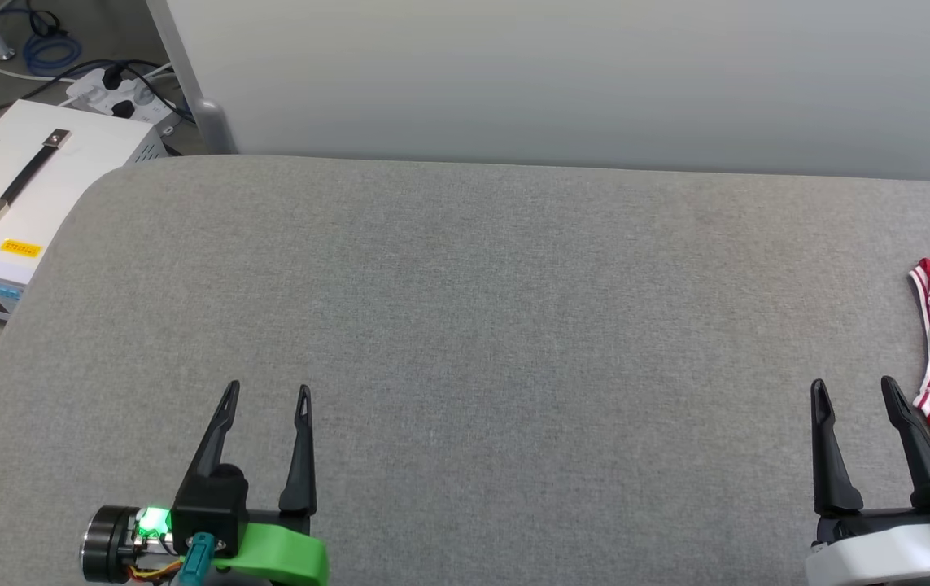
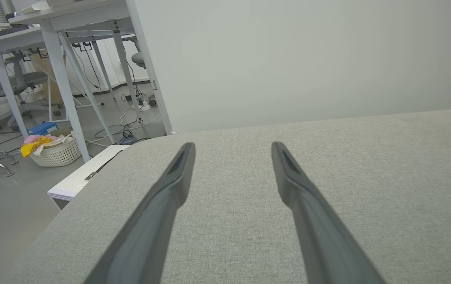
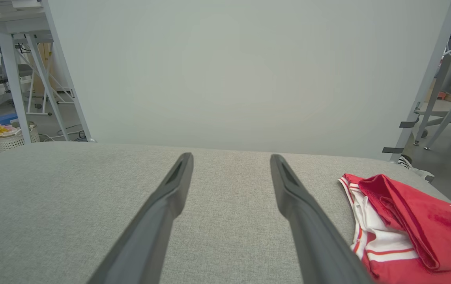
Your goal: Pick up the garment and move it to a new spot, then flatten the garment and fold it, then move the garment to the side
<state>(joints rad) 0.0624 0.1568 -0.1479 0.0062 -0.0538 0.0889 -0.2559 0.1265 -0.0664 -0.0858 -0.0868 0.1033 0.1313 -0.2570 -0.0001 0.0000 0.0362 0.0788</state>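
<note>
Jersey (image 3: 407, 221) loosely folded just right of right gripper (image 1: 853, 382), jaws apart, empty; left gripper (image 1: 268, 387) likewise. Likely light, limp; pinch raised red fold.

Left wrist view: left gripper (image 2: 232, 146) fingers (image 2: 170, 185) spread wide, bare grey fabric between them. They point across the grey fabric worktop (image 2: 367, 177) toward a pale panel (image 2: 288, 59) at its far edge. The worktop corner at left is rounded. On the floor beyond it: white box (image 2: 87, 173) just beside the worktop, white basket (image 2: 57, 156) holding yellow and pink cloth, white desk legs (image 2: 63, 79), loose cables (image 2: 130, 130).
</note>
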